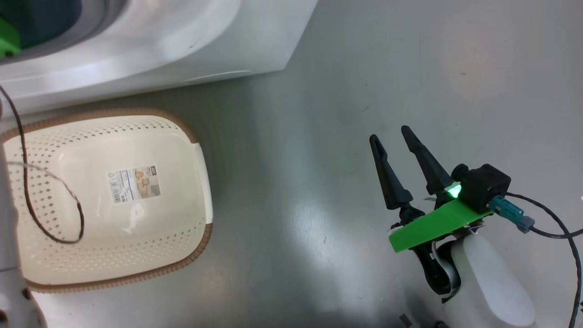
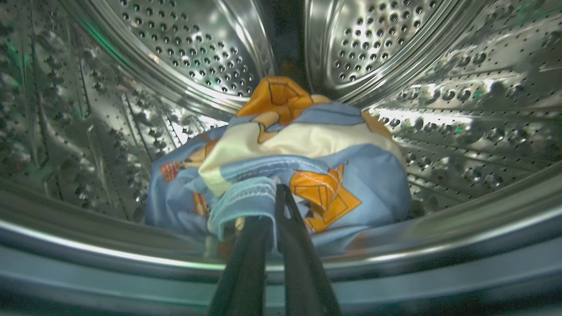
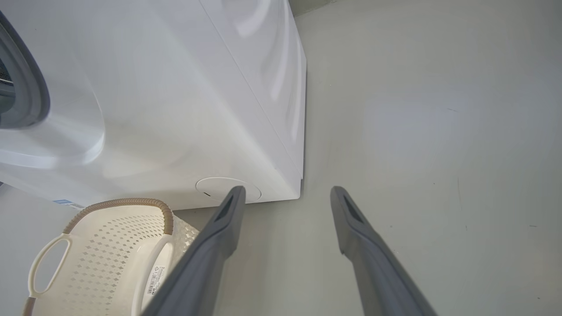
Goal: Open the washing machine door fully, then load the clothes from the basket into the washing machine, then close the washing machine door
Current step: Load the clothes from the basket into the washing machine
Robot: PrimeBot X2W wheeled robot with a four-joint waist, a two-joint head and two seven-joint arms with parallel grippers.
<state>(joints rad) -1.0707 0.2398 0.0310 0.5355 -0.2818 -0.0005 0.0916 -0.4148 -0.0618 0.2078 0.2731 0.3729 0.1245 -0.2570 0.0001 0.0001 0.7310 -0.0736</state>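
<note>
The clothes [image 2: 307, 145], a light blue bundle with orange and cream parts, lie inside the washing machine's perforated steel drum [image 2: 461, 114], close behind its front lip. My left gripper [image 2: 270, 206] reaches into the drum, its fingers pressed together on a blue hem that drapes over the left fingertip. The basket [image 1: 91, 246] stands on the floor in front of the washing machine [image 1: 159, 41] with just its paper label inside. My right gripper [image 1: 390, 134] hovers open over bare floor to the right of the basket. The washing machine door is out of view.
A brown cable [image 1: 27, 200] hangs across the basket's left side beside my pale left forearm [image 1: 9, 273]. In the right wrist view, the open right gripper [image 3: 288, 191] points at the machine's lower corner near the round flap [image 3: 210, 186], with the basket [image 3: 109, 232] at its left.
</note>
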